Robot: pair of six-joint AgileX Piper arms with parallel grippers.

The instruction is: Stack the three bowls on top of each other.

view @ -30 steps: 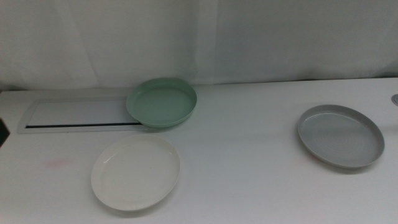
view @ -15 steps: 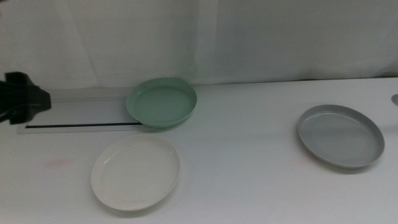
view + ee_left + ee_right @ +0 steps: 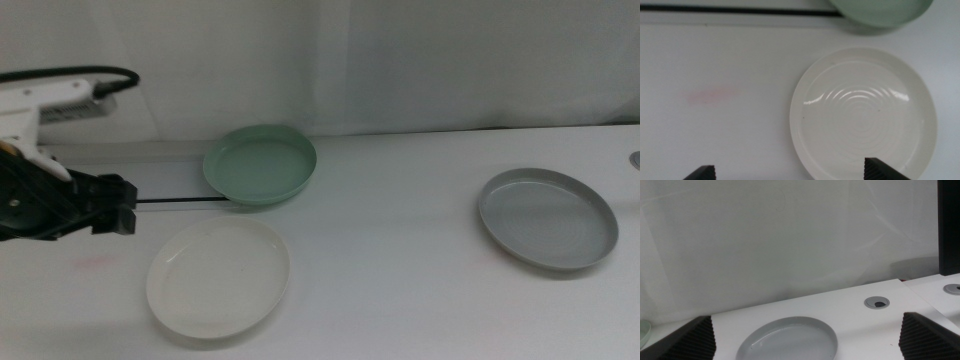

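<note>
Left gripper [image 3: 122, 205] above table [image 3: 400, 250], beside white bowl [image 3: 218, 277], near panel slot [image 3: 175, 200].

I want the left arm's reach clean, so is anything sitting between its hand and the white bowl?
Nothing visible. The left hand hangs open beside the white bowl, with only bare table between them.

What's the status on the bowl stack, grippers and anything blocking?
Left gripper open, over the table left of the white bowl. Right gripper open, empty, facing the grey bowl. Green bowl apart; nothing stacked, nothing blocking.
</note>
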